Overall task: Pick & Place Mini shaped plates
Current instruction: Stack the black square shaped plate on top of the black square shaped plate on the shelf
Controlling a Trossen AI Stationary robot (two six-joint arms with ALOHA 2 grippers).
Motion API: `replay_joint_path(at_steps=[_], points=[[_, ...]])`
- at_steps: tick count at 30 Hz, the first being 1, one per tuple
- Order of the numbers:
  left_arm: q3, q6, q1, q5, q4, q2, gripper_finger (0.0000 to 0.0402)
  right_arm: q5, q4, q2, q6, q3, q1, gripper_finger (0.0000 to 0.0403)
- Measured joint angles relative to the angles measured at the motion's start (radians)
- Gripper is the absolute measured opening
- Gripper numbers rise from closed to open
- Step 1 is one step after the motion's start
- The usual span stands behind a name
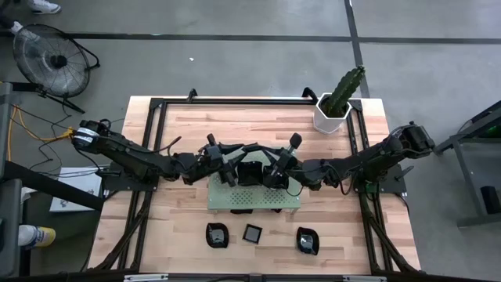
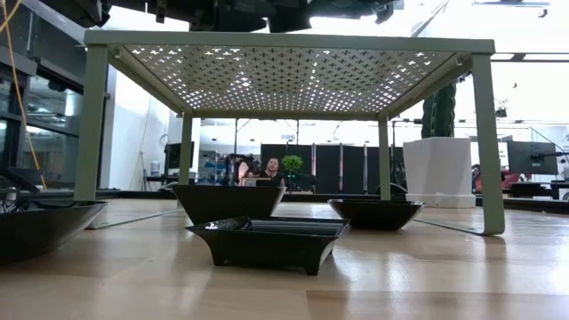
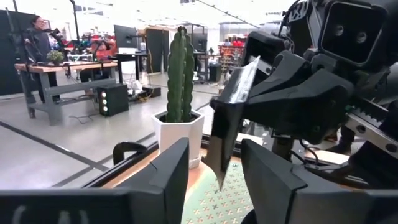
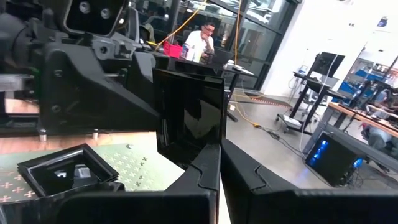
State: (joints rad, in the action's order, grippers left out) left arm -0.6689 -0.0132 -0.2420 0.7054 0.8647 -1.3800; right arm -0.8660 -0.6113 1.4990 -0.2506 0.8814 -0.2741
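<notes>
Both arms meet above the green perforated board, which stands on legs over the table. My right gripper is shut on a glossy black square plate that stands on edge above the board. My left gripper faces it, open. Its fingers stand on either side of the plate's lower corner, and no touch shows. A second square plate lies flat on the board. Three more black plates rest on the table near its front edge. My right gripper pinches the square plate by its lower edge between its two shut fingers. The fingers come level from the table's right side. The plate stands upright on edge in the hold, lifted clear of the green board.
A white hexagonal pot with a cactus stands at the table's far right corner. In the low view, black plates sit on the wood under and in front of the board's legs. People sit at desks beyond the table.
</notes>
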Motion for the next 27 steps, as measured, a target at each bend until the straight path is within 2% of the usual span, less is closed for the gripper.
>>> replay_joint_path(at_steps=[18,27], points=[[0.0,-0.008,0.0,0.005,0.001,0.0,0.001,0.001,0.0,0.0,0.002,0.0,0.0,0.0],[0.0,-0.008,0.0,0.006,0.0,0.0,0.0002,0.005,0.001,0.0,0.002,0.0,0.0,0.0002]])
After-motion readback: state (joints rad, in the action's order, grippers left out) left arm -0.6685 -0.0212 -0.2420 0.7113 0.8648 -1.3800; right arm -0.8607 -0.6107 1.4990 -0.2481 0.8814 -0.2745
